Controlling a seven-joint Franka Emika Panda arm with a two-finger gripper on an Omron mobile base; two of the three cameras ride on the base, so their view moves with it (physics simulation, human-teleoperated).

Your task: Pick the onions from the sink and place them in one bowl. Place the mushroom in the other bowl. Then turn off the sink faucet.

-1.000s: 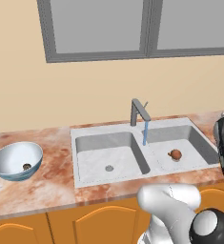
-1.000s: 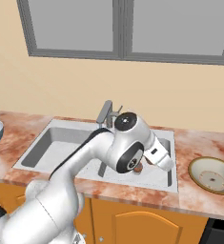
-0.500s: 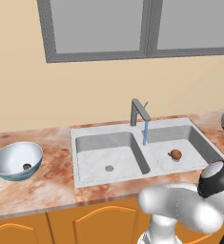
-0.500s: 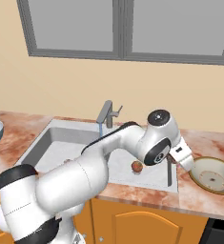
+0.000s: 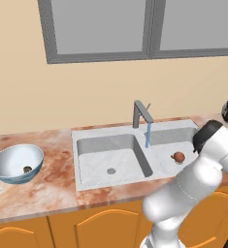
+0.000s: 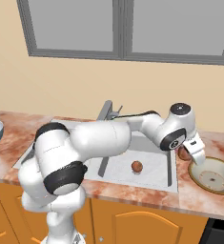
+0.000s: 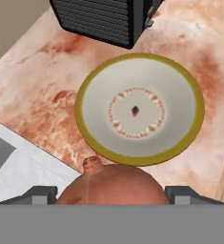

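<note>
Item: gripper, jaws spread wide and grasping one onion, which fills the gap between the two dark fingertips; from the right base camera this onion sits beside the hand, above the marbled counter between sink and tan bowl. Item: pale tan bowl with olive-brown rim, empty, standing on the counter right of the sink, just ahead of the held onion. Item: second onion, lying on the floor of the right basin of the sink. Item: faucet, a blue stream running from its spout. Item: blue-and-white bowl, far left on the counter, mushroom inside. Item: dark slatted appliance, behind the tan bowl.
</note>
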